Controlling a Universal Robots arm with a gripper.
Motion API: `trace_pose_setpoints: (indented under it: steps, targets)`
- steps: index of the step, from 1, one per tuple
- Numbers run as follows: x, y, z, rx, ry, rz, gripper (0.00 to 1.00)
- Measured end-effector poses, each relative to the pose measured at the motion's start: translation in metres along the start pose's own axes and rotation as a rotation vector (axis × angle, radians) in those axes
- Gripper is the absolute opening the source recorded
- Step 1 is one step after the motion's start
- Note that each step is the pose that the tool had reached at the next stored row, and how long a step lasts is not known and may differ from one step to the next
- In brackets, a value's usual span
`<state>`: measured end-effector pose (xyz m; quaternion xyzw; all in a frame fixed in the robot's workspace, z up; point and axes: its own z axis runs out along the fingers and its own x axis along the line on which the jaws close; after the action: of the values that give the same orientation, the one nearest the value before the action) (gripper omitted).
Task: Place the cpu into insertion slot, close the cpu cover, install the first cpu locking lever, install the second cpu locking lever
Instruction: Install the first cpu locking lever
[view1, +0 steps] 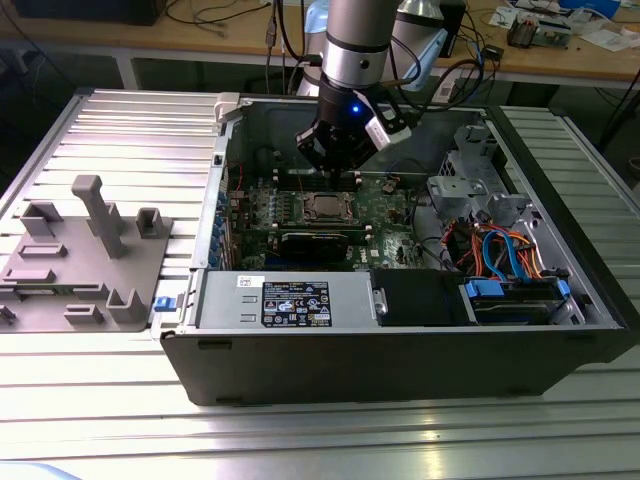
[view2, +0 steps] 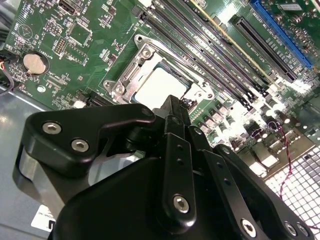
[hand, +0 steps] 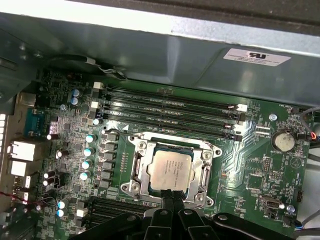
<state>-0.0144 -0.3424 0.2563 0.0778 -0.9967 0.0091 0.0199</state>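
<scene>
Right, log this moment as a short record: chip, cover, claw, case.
chip: small square silver-grey cpu, seated flat on the green motherboard
cover: thin silver metal frame plate, lying down around the chip
claw: black claw, fingers together, tip at the frame plate's edge
case: open dark computer case on a ribbed metal table

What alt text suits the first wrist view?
A small square silver-grey cpu sits in the metal-rimmed insertion slot of a green motherboard, framed by the thin silver cpu cover. The black gripper, shut, hangs beside it.
</scene>
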Motion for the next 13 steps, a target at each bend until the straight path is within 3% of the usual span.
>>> trace_pose_setpoints:
  steps: [13]
  targets:
    - [0.0,0.0,0.0,-0.0002,-0.0003,-0.009,0.11]
